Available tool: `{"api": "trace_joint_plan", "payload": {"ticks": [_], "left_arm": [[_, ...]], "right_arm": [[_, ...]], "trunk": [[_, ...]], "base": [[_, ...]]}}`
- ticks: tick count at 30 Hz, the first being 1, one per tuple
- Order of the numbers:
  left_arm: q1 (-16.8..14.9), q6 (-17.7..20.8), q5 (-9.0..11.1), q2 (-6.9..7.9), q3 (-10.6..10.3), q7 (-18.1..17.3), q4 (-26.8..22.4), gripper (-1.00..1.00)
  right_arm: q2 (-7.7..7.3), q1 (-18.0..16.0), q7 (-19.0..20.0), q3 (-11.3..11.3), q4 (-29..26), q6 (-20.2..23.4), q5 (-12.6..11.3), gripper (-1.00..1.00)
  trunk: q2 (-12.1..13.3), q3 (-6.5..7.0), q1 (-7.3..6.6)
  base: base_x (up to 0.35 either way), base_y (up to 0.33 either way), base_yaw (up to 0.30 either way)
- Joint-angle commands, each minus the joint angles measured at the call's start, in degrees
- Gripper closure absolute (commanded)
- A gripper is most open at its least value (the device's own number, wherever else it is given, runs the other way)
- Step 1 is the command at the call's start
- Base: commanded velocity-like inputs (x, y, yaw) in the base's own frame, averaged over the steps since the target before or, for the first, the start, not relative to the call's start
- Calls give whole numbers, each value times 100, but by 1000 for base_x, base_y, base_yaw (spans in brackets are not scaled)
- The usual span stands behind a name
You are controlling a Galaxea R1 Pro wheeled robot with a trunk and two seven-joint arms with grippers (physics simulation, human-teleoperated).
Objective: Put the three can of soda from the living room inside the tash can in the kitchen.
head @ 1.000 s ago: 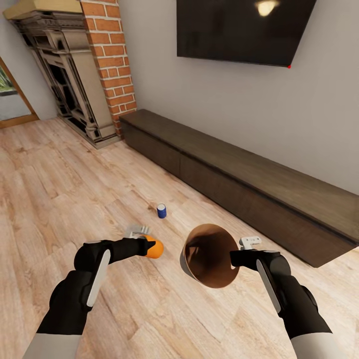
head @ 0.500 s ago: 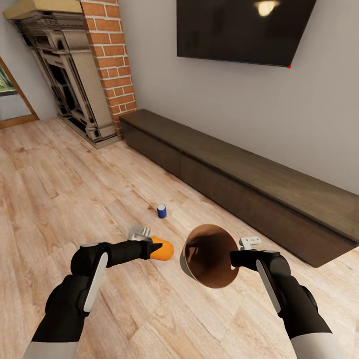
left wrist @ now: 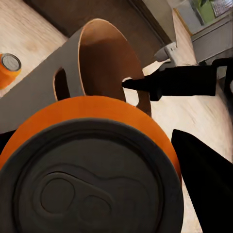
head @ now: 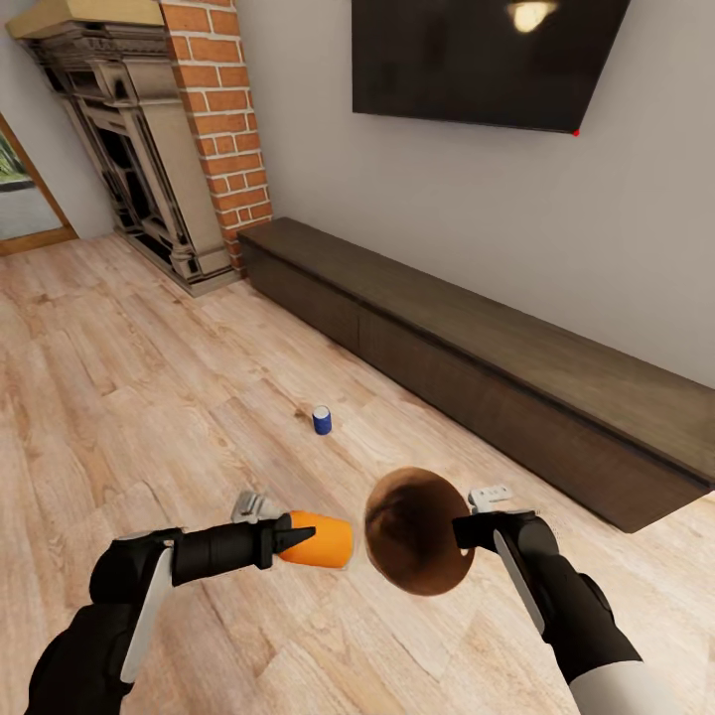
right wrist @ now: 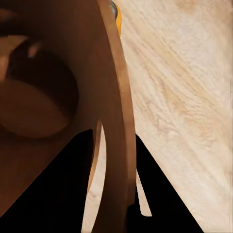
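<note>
My left gripper (head: 298, 539) is shut on an orange soda can (head: 320, 539), held sideways just left of the trash can (head: 417, 531). In the left wrist view that orange can (left wrist: 92, 165) is close up, its top toward the camera and the trash can's coppery mouth (left wrist: 104, 63) just beyond. My right gripper (head: 463, 531) is shut on the trash can's rim by the slot handle, holding it tilted above the floor. The blue soda can (head: 322, 420) stands on the floor farther ahead. A second orange can (left wrist: 7, 68) rests on the floor. The trash can's brown inside (right wrist: 48, 97) is in the right wrist view.
A long dark wooden bench (head: 477, 348) runs along the wall ahead and to the right, under a black wall screen (head: 487, 60). The brick fireplace (head: 149, 149) stands at the far left. Pale wood-plank floor (head: 119, 397) spreads to the left.
My left arm carried the orange can rightward and nearer, up to the trash can's side. The trash can has dropped slightly and turned, showing more of its inside.
</note>
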Motion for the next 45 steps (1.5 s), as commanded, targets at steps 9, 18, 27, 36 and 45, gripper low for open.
{"api": "trace_joint_plan", "payload": {"ticks": [9, 18, 27, 36, 45], "left_arm": [[-345, 308, 2, 35, 276, -243, -8, 100], [-655, 456, -98, -377, -802, 1246, 17, 100], [-676, 480, -109, -524, -1527, 1797, 24, 100], [-677, 458, -96, -774, -2060, 2485, 157, 100], [-684, 18, -96, -868, -2175, 2947, 736, 100]], "right_arm": [[19, -3, -76, 381, 41, 2, -161, 100], [95, -3, -84, 457, 43, 3, -159, 100], [117, -3, -80, 520, 44, 3, -161, 100], [135, -3, -77, 544, 44, 3, -161, 100], [158, -3, -81, 573, 38, 3, -161, 100]], "trunk": [[0, 1, -1], [0, 1, -1], [0, 1, -1], [0, 1, -1], [0, 1, -1]], "base": [[0, 0, 0], [29, 0, 0], [2, 0, 0], [0, 0, 0], [12, 0, 0]]}}
